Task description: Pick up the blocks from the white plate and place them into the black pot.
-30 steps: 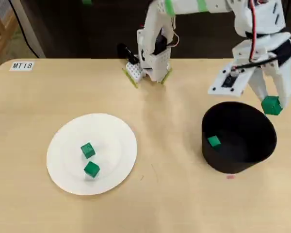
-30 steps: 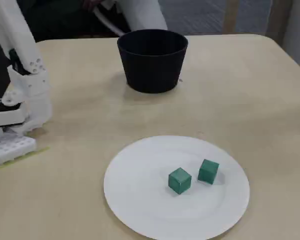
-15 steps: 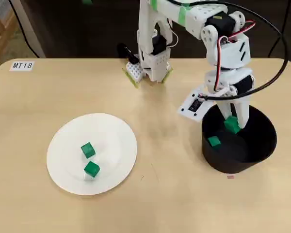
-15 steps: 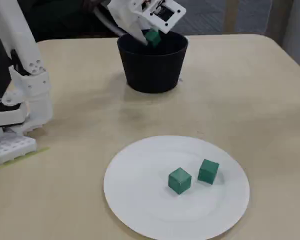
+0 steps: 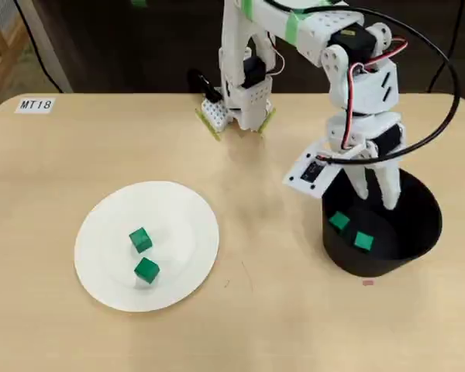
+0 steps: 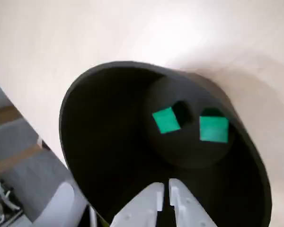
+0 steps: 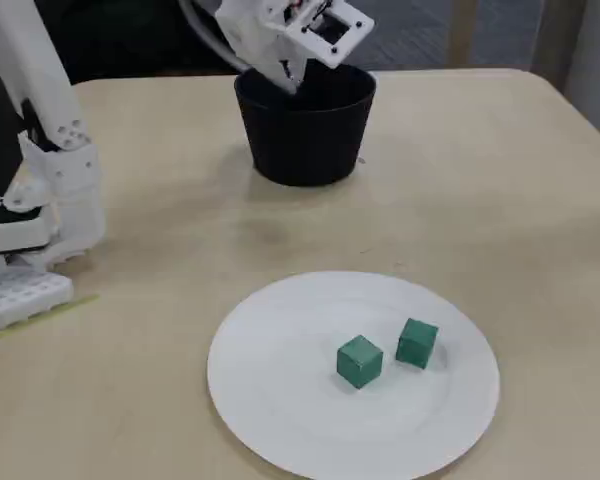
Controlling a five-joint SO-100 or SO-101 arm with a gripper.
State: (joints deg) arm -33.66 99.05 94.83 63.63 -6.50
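Observation:
Two green blocks (image 5: 140, 239) (image 5: 146, 270) lie on the white plate (image 5: 178, 213) at the table's left in the overhead view; the fixed view shows the same two blocks (image 7: 359, 361) (image 7: 417, 343) on the plate (image 7: 280, 400). Two more blocks (image 5: 339, 222) (image 5: 363, 242) rest apart on the floor of the black pot (image 5: 372, 267), and the wrist view shows both of them (image 6: 166, 120) (image 6: 213, 129) inside the pot (image 6: 99, 137). My gripper (image 5: 374, 195) hangs over the pot's far rim, nearly shut and empty; it also shows in the fixed view (image 7: 295, 75) and the wrist view (image 6: 164, 187).
The arm's base (image 5: 240, 101) is clamped at the table's far edge, and it stands at the left in the fixed view (image 7: 40, 200). A label reading MT18 (image 5: 36, 105) lies at the far left corner. Bare tabletop separates plate and pot.
The gripper swung in from the pot's right side to above it and let go of its block, which now lies on the pot's floor beside the other one.

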